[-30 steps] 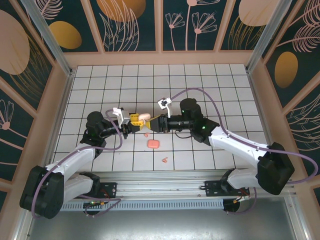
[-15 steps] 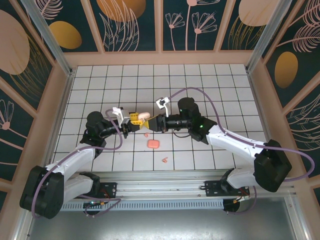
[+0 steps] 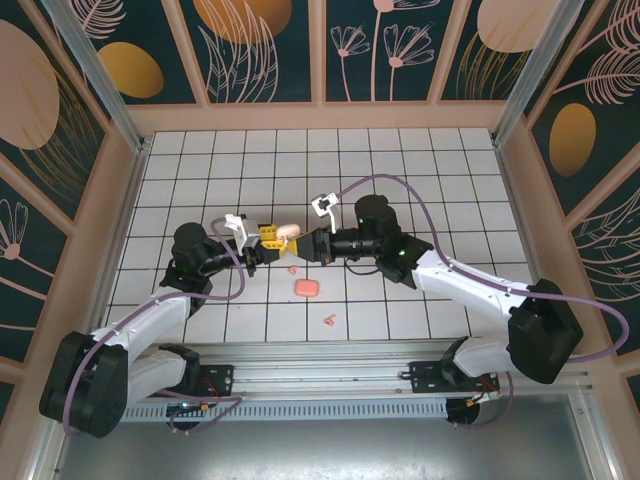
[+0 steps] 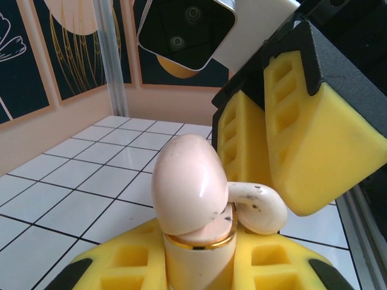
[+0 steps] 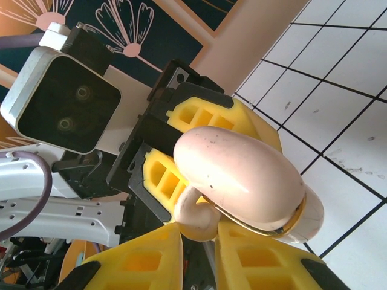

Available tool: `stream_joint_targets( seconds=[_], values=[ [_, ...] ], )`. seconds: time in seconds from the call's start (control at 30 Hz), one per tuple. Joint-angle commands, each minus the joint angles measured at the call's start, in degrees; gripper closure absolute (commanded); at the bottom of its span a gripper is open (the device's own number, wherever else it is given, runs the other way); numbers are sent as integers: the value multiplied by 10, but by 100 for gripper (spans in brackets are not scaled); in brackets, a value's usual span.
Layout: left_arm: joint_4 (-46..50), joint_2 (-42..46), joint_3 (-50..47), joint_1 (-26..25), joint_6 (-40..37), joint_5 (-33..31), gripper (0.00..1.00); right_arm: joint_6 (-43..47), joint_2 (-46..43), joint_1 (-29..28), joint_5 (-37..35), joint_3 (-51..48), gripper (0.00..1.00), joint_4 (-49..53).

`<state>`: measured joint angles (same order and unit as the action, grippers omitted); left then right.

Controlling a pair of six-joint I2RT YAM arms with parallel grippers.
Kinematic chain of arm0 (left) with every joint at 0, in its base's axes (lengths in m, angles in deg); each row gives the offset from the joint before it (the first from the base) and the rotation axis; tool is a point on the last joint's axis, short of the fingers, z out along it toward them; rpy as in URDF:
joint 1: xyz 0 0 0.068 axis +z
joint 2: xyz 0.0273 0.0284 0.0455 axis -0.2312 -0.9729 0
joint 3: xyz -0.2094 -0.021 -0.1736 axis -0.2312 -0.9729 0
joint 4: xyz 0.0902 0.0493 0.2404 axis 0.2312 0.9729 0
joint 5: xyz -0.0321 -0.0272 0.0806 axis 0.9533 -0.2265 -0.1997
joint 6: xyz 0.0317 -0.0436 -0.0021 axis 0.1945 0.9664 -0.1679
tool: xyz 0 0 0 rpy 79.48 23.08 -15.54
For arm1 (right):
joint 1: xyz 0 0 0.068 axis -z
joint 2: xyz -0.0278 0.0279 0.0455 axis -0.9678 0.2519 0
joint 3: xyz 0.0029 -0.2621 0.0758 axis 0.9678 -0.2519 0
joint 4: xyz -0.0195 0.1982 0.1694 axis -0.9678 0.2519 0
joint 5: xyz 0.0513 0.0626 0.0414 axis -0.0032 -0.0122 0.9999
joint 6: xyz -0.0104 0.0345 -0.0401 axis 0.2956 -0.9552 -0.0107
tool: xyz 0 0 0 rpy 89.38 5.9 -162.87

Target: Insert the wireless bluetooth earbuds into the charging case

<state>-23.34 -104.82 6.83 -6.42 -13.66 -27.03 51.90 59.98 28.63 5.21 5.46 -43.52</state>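
Top external view, taken from the near edge outward: the nearer salmon-pink earbud [image 3: 329,321] is seen lying alone on the white tiled table [image 3: 450,170], a tiny bean-shaped speck far smaller than one tile. Just beyond it the pink case [image 3: 306,288] rests flat, a small rounded block. A little farther on, the farther salmon-pink earbud [image 3: 292,268] lies on the tiles just on the near side of the spot where the two arms meet. There the left gripper [image 3: 270,240] and the right gripper [image 3: 298,248] are brought tip to tip above the table, with the cream case [image 3: 286,232] raised between them.

In the left wrist view the cream case is seen clamped between the left gripper's yellow fingers, which are closed on its lower half. Its lid [image 4: 187,181] is hinged open, a glossy egg-like dome marked with a few dark specks, and a gold rim [image 4: 199,243] rings the mouth of the base. The cream-white earbud [image 4: 257,208] is held at that mouth, touching the case just beside the lid: a smooth, curved, faintly speckled bud with a rounded end. In the right wrist view its rounded head is seen pinched between the right gripper's two yellow fingertips, which are closed on it.

Beyond the grippers the tiles run back to peach-framed walls [image 3: 320,50] painted with dark floral panels
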Motion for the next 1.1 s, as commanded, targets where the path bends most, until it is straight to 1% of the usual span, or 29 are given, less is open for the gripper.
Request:
stream_joint_targets(
  seconds=[0.0, 0.27, 0.5, 0.8, 1.07],
  values=[
    [5, 6, 15, -2, -15, 12, 82, -8, -8, -1, -27, 30, 81, -7],
    [10, 8, 15, -2, -20, 13, 82, -17, -13, 3, -54, 35, 81, 4],
    [12, 9, 15, -2, -20, 12, 82, -24, -8, 4, -63, 43, 81, 4],
    [14, 10, 15, -2, -21, 14, 82, -24, -3, 6, -88, 51, 81, 28],
    [14, 8, 17, -2, -22, 13, 82, -21, 2, 5, -81, 58, 80, 26]
  ],
)
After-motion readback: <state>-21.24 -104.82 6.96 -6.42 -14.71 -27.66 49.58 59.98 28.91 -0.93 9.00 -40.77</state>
